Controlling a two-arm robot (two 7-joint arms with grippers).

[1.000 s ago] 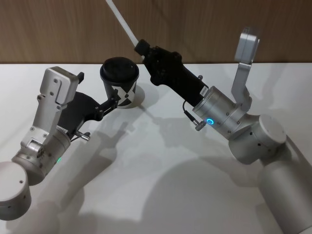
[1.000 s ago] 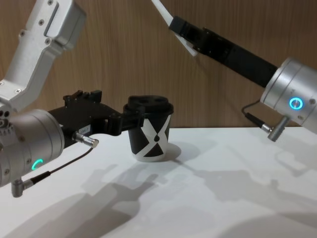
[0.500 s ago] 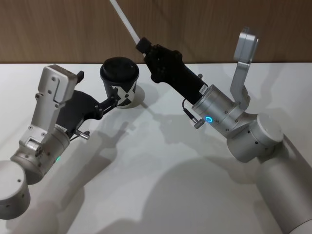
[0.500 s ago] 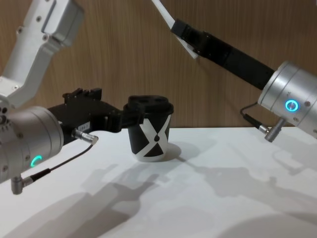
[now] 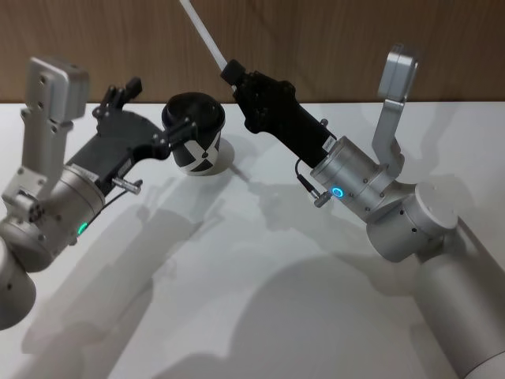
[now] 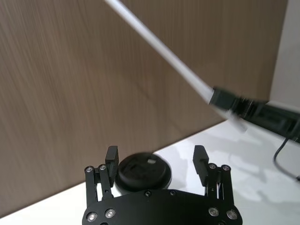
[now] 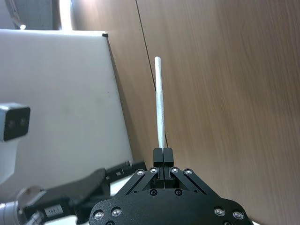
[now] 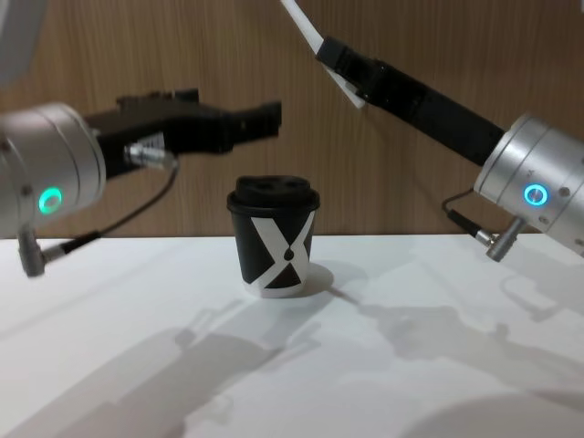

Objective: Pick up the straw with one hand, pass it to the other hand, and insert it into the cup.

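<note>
Your left pincer (image 8: pixel 265 117) lifts clear of the cup (image 8: pixel 272 245), fingers spread; right pincer (image 8: pixel 330 51) stays clenched on the straw (image 8: pixel 298 18), so the cup's standing on its own.

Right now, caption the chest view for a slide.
Right claw holds the straw aloft; open left claw hovers above the cup.

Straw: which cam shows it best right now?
Right wrist view: the straw shows from its free tip down to the right gripper, whose jaws are shut on it. Left wrist, head and chest views each cut its upper part at the top edge.
</note>
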